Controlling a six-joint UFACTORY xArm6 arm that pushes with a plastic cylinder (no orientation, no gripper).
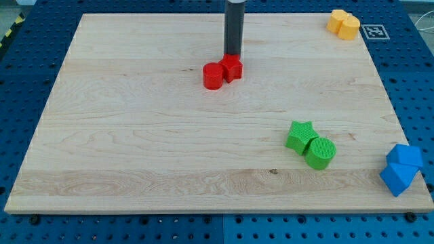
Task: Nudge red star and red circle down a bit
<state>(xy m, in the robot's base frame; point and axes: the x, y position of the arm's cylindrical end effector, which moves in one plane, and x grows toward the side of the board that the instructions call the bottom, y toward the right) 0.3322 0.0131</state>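
Observation:
The red star [232,68] and the red circle [213,76] sit touching each other at the upper middle of the wooden board [135,135], the circle at the star's lower left. My tip [232,54] stands right at the star's top edge, touching or nearly touching it. The dark rod rises straight up out of the view's top.
A green star [299,135] and a green circle [320,152] touch at the lower right. Two blue blocks [401,169] sit at the board's right edge. A yellow heart-like block [344,24] lies at the top right corner.

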